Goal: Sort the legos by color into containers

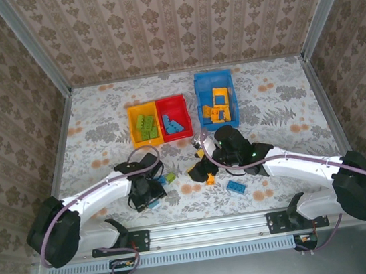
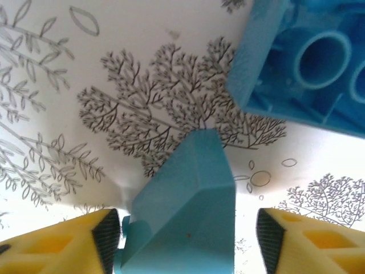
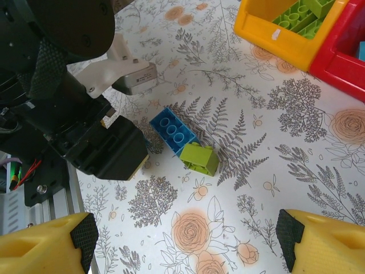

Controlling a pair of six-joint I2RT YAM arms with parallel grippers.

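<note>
The left gripper point(image 2: 188, 231) straddled a blue brick point(image 2: 185, 194), seemingly tipped on the desk point(image 2: 142, 68), jaws released. Likely light, stiff, slick plastic, best pinched across its flat sides. The right gripper point(image 3: 187, 233) hung empty, jaws released.

On the table point(image 1: 280, 104), the left bin point(image 1: 132, 125) touches the middle bin point(image 1: 175, 107), which sits at its 3 o'clock. The right bin point(image 1: 213, 80) stands apart, at the middle bin's 3 o'clock. Legos point(image 1: 219, 102) lie in all three. Loose at 6 o'clock of the bins lie the left brick point(image 1: 171, 176), the middle brick point(image 1: 210, 178) at its 3 o'clock, and the right brick point(image 1: 237, 186) at 4 o'clock of that.
</note>
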